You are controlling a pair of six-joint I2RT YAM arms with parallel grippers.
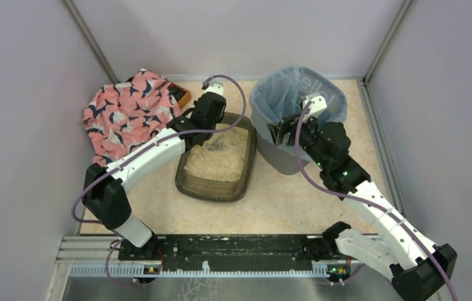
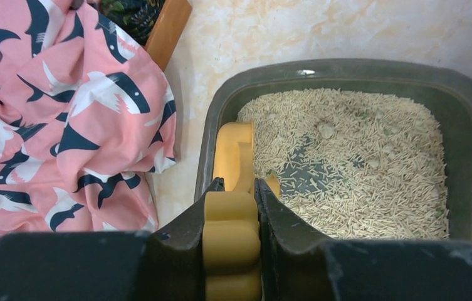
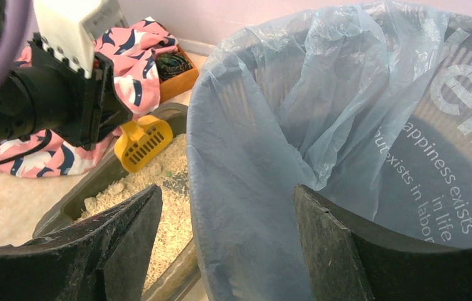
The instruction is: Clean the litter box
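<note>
A pink fabric printed with dark and white birds (image 1: 126,116) is heaped left of the low, dark grey-brown translucent plastic litter box (image 1: 213,190). The box is set mid-way across the beige table (image 1: 283,200) and filled with pale granules. At the box's far left corner, a yellow slotted plastic scoop (image 2: 227,163) is pinched by its handle in the left gripper (image 2: 238,185). Just right of the box, the rim of a tall grey bin lined with a blue bag (image 1: 264,100) is straddled by the spread right gripper (image 3: 227,194).

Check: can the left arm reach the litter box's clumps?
Probably yes. The left gripper, shut on the scoop, holds it over the litter box; open litter lies between it and the clumps. The right gripper is away at the bin.
</note>
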